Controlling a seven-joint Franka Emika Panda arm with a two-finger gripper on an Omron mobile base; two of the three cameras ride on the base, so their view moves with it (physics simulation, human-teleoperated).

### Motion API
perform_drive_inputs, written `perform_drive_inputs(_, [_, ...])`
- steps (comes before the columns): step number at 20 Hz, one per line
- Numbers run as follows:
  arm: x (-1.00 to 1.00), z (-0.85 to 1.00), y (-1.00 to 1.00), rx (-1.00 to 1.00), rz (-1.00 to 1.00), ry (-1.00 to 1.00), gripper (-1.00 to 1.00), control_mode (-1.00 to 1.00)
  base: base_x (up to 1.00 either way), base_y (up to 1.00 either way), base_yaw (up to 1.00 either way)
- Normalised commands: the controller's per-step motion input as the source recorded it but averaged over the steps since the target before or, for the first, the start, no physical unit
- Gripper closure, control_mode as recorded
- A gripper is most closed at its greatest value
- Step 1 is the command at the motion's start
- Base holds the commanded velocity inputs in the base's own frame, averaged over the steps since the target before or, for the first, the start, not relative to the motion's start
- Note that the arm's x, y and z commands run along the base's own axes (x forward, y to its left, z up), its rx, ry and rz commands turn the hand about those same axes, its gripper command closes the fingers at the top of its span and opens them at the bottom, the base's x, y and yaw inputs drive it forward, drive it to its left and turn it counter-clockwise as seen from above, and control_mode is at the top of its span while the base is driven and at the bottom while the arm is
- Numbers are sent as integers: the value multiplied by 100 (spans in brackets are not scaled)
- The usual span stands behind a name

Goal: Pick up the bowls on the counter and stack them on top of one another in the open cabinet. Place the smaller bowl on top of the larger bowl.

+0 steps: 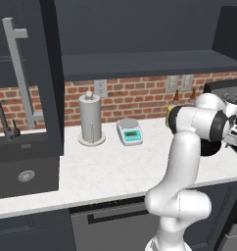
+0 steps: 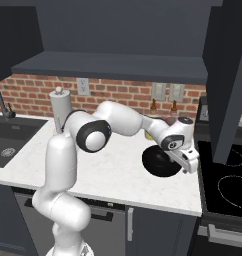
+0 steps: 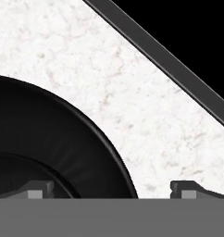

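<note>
The left base view looks forward and down from behind the arm's left, across the counter [image 1: 110,166] to the brick wall [image 1: 135,100]; the right base view takes the same counter [image 2: 118,175] and wall from behind its right. The hand view looks down at close range onto a bowl [image 3: 53,143] rim and counter.

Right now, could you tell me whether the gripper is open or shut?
Open: in the hand view the gripper fingertips stand wide apart, straddling the black bowl's rim above the counter.

You had a red brick wall [image 2: 118,95] with outlets [image 2: 83,86] behind the hand. A black stovetop [image 2: 228,185] lay just right of it, a sink [image 1: 22,171] far left.
</note>
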Motion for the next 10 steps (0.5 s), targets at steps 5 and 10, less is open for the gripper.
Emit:
perform_drive_inputs(5, [0, 0, -15, 0, 0, 0, -100, -100, 0, 0, 0])
perform_drive_inputs(10, [0, -4, -2, 0, 0, 0, -100, -100, 0, 0, 0])
